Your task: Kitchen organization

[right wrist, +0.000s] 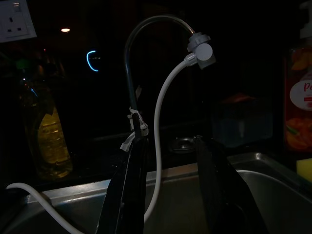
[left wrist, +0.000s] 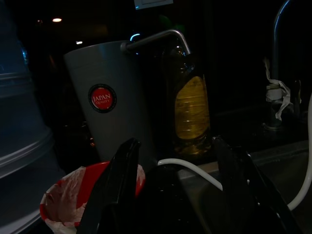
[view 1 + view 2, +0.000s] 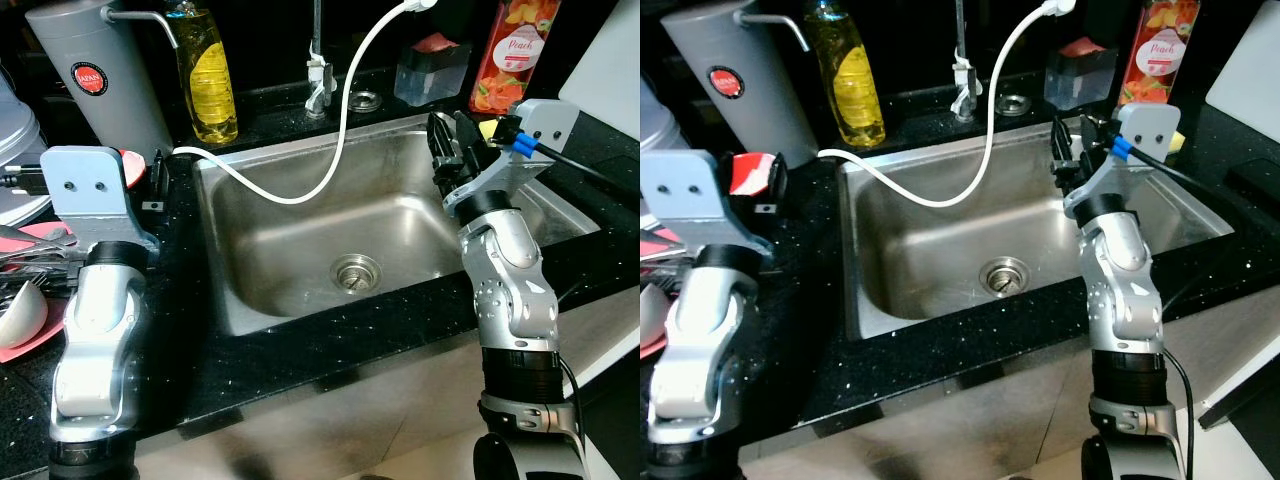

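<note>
With fingers spread and empty, the right gripper (image 3: pixel 447 150) hovers at the sink's (image 3: pixel 300 300) two o'clock rim, so reaching toward eleven o'clock risks snagging the white hose (image 3: pixel 335 150); the left gripper (image 2: pixel 175 195) is likewise parted and empty.

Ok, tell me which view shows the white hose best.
Left eye view: the white hose runs whole from the faucet tip, loops over the sink and ends on the counter by the yellow bottle. The right eye view matches. The right wrist view shows its faucet connector closest; the left wrist view catches short, dim stretches.
</note>
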Robot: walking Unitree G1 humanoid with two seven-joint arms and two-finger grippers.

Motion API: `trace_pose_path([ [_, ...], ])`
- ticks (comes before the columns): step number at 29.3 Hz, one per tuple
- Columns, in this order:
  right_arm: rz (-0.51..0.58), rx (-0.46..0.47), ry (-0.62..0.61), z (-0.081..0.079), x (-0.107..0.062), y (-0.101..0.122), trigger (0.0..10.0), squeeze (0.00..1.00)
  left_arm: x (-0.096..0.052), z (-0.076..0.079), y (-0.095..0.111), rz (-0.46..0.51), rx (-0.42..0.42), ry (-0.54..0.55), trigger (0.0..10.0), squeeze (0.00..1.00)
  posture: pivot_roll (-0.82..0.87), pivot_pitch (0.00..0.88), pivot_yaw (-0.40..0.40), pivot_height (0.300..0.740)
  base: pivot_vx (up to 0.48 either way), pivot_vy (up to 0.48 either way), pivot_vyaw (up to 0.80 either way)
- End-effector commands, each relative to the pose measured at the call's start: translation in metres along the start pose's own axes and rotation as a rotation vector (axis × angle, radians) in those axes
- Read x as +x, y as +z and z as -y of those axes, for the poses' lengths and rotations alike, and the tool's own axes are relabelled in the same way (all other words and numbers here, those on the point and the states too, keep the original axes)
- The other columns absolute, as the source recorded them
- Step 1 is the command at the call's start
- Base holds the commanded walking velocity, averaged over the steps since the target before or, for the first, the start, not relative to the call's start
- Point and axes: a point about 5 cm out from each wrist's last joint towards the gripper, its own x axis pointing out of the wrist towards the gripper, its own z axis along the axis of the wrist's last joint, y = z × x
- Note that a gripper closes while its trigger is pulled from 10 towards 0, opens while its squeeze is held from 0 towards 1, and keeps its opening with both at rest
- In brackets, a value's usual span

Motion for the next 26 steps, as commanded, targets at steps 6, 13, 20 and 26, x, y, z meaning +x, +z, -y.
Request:
trace_pose_path([
  [6,-0.023,-0.001,0.018,-0.0036,0.0002,-0.0037,10.0,0.0,-0.0008,0.0007,-0.0048,-0.028,0.007,0.013,10.0,0.0,-0.01,0.0,0.056,0.74,0.0,-0.05,0.0],
  [13,-0.032,-0.015,0.028,-0.0058,-0.0005,-0.0061,10.0,0.0,-0.0019,0.0006,-0.0056,-0.035,0.003,0.019,10.0,0.0,-0.01,0.0,0.053,0.74,0.0,-0.407,0.0],
  [20,-0.031,-0.013,0.031,-0.0063,-0.0007,-0.0058,10.0,0.0,-0.0025,0.0005,-0.0059,-0.037,0.0,0.022,10.0,0.0,-0.01,0.0,0.053,0.74,0.0,-0.432,0.0],
  [26,-0.031,-0.013,0.031,-0.006,-0.0009,-0.0056,10.0,0.0,-0.0023,-0.0016,-0.0069,-0.043,-0.028,0.041,10.0,0.0,-0.01,0.0,0.051,0.74,0.0,0.0,0.0],
])
